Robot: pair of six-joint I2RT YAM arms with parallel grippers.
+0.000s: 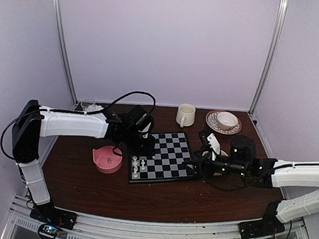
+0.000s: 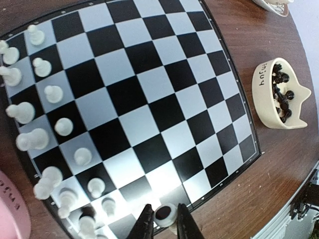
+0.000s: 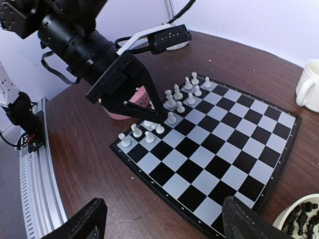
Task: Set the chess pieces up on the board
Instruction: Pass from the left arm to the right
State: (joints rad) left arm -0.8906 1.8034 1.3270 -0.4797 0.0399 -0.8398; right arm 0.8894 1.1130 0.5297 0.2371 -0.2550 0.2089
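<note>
Two rows of white pieces (image 2: 53, 93) stand on the board (image 2: 149, 74), along the edge that faces the pink bowl (image 1: 107, 159). The pieces are upright and set one to a square as far as you can see. In the top view your left arm hides part of both rows.

Your left gripper (image 2: 165, 223) is down over the near end of those rows, close to the board's corner. Its fingers (image 2: 144, 226) are clenched on one more white figure. This pinched piece (image 2: 165, 213) shows in the left wrist view as a white ring with a dark middle. You cannot tell from these views whether it rests on a square or hangs just above one. Standing pieces are just beside it on the pink bowl's side.

Your right gripper (image 3: 164, 214) hangs released, its fingers (image 3: 75, 224) wide apart with nothing between them. It sits off the opposite side of the board, and its camera looks across the checks toward the left arm.

Just beside that far edge sits a cream bowl (image 2: 279, 94) with the black pieces (image 2: 281, 97) heaped inside. In the top view your right arm covers most of it.

Farther back on the table (image 1: 160, 198) you have a white mug (image 1: 186, 114), a cup (image 1: 227, 120) on a patterned saucer (image 1: 211, 122), and a glass (image 1: 88, 104) at the left rear corner. All of them are apart from the board.
</note>
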